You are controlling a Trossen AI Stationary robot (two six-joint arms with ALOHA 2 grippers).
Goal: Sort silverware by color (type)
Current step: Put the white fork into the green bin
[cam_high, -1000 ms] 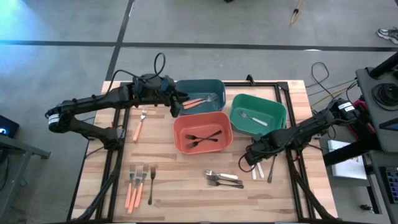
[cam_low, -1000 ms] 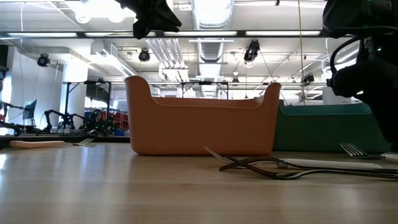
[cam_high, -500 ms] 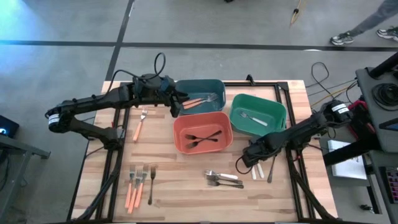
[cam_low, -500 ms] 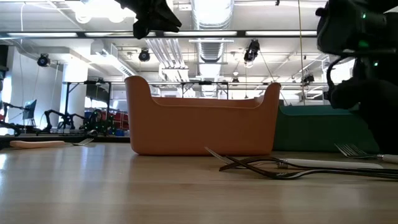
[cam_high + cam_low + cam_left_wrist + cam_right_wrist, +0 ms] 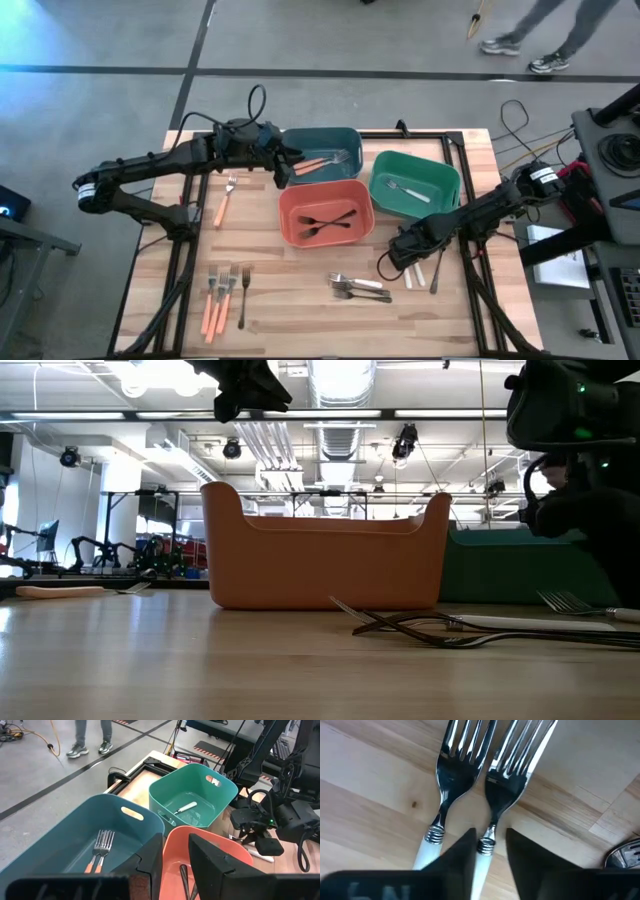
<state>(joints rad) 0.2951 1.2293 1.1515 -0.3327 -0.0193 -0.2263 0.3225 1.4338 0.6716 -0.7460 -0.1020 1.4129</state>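
Left hand point(image 5: 287, 163) raised at the back, fingers slightly apart; right hand point(image 5: 400, 262) low at the bench, fingers narrowly parted.

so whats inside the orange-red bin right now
Two all-black forks lie crossed on the floor of the orange-red bin, seen from above. From table height its wall hides them, and in the left wrist view the fingers cover most of the inside.

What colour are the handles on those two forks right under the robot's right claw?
White, on both forks, clearest in the right wrist view.
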